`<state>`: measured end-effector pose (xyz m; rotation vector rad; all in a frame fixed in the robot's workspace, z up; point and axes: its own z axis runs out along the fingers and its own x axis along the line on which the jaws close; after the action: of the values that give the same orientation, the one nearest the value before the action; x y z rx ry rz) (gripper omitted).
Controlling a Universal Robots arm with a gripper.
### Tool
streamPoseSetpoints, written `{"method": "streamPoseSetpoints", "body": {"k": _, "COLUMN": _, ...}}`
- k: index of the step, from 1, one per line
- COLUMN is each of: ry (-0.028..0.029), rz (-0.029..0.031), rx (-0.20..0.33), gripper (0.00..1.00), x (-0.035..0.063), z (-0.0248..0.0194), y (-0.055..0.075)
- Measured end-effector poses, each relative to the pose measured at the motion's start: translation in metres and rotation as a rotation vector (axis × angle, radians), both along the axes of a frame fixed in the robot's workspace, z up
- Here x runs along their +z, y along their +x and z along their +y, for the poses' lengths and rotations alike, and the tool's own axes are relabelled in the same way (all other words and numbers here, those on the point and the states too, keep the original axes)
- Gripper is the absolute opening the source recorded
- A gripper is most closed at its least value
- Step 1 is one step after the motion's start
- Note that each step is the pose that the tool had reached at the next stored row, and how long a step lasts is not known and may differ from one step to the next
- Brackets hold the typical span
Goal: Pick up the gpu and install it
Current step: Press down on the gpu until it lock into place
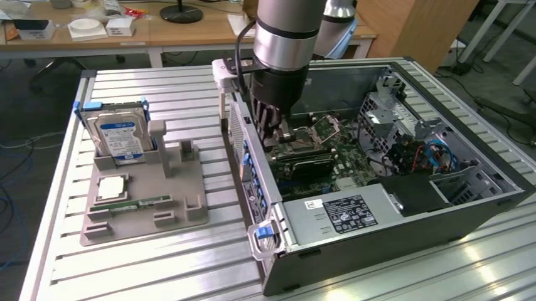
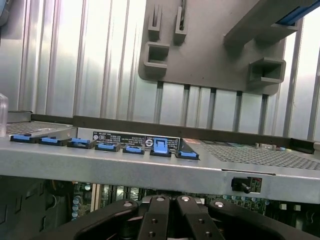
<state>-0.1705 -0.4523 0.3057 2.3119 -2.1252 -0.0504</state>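
Shut pincer inside computer case; grey fixture tray, hard drive alongside.

The arm is cut off by the exterior view's top edge. Its black wrist hides part of the circuit board inside the computer case. The jaws hold nothing.

Robot arm reaches into the open computer case above the motherboard; beside it on the slatted worktop, a grey fixture holds an upright hard drive.
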Motion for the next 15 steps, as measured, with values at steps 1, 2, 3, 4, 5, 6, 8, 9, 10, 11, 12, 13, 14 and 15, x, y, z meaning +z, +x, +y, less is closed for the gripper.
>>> {"method": "streamPoseSetpoints", "body": {"k": 1, "ry": 0.0, "rz": 0.0001, "rx": 0.0, "gripper": 0.1, "x": -0.0003, "z": -0.0006, "y": 0.0}}
{"method": "streamPoseSetpoints", "body": {"k": 2, "ry": 0.0001, "rz": 0.0, "rx": 0.0, "gripper": 0.1, "x": -0.0008, "z": -0.0009, "y": -0.0001}}
{"method": "streamPoseSetpoints", "body": {"k": 3, "ry": 0.0001, "rz": -0.0001, "rx": 0.0, "gripper": 0.1, "x": -0.0011, "z": -0.001, "y": -0.0001}}
{"method": "streamPoseSetpoints", "body": {"k": 4, "ry": 0.0, "rz": 0.0, "rx": 0.0, "gripper": 0.1, "x": -0.0014, "z": -0.001, "y": -0.0002}}
{"method": "streamPoseSetpoints", "body": {"k": 5, "ry": -0.0001, "rz": 0.0, "rx": 0.0, "gripper": 0.1, "x": -0.0017, "z": -0.001, "y": -0.0002}}
{"method": "streamPoseSetpoints", "body": {"k": 6, "ry": 0.0, "rz": 0.0001, "rx": 0.0, "gripper": 0.1, "x": -0.0022, "z": -0.001, "y": -0.0001}}
{"method": "streamPoseSetpoints", "body": {"k": 8, "ry": -0.0004, "rz": 0.0003, "rx": 0.0, "gripper": 0.1, "x": -0.0032, "z": -0.001, "y": -0.0001}}
{"method": "streamPoseSetpoints", "body": {"k": 9, "ry": -0.0009, "rz": 0.0006, "rx": 0.0, "gripper": 0.1, "x": -0.0038, "z": -0.0011, "y": -0.0001}}
{"method": "streamPoseSetpoints", "body": {"k": 10, "ry": -0.0009, "rz": 0.0007, "rx": 0.0, "gripper": 0.1, "x": -0.0042, "z": -0.0011, "y": -0.0001}}
{"method": "streamPoseSetpoints", "body": {"k": 11, "ry": -0.0008, "rz": 0.0005, "rx": 0.0, "gripper": 0.1, "x": -0.0043, "z": -0.0011, "y": -0.0001}}
{"method": "streamPoseSetpoints", "body": {"k": 12, "ry": -0.0003, "rz": 0.0002, "rx": 0.0, "gripper": 0.1, "x": -0.0046, "z": -0.0011, "y": -0.0001}}
{"method": "streamPoseSetpoints", "body": {"k": 13, "ry": -0.0001, "rz": 0.0, "rx": 0.0, "gripper": 0.1, "x": -0.0047, "z": -0.001, "y": 0.0}}
{"method": "streamPoseSetpoints", "body": {"k": 14, "ry": 0.0002, "rz": -0.0001, "rx": 0.0, "gripper": 0.1, "x": -0.0044, "z": -0.001, "y": 0.0003}}
{"method": "streamPoseSetpoints", "body": {"k": 15, "ry": 0.001, "rz": -0.0006, "rx": 0.0, "gripper": 0.1, "x": -0.0039, "z": -0.001, "y": 0.0008}}
